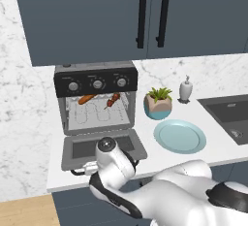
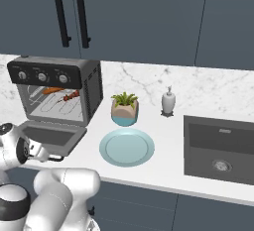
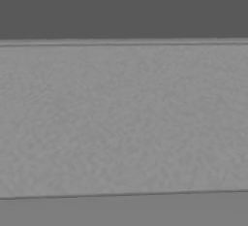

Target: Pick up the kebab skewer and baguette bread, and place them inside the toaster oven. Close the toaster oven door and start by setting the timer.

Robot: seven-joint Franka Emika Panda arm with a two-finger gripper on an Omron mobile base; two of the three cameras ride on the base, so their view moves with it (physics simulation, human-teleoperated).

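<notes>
1. Close to the hand camera lies a flat grey surface, too near to identify.
2. Oven (image 1: 97,101) stands on the desk (image 1: 145,159); its door (image 1: 102,148) hangs down flat.
3. Sink (image 2: 221,148) shows cropped from the right, more so from the left.
4. Plate (image 1: 180,136) sits beside the door.
5. Plant (image 1: 158,103) and soap bottle (image 1: 186,89) stand behind it.
6. Baguette (image 1: 86,98) and skewer (image 1: 112,101) lie on the rack.
7. Gripper (image 1: 83,170) sits at the door handle; I cannot tell whether it grasps.

Both base cams sit behind the arm, looking forward and down, and share the toaster oven (image 1: 97,104) and plate (image 1: 179,136). Hand cam's jammed right against a flat grey surface.
</notes>
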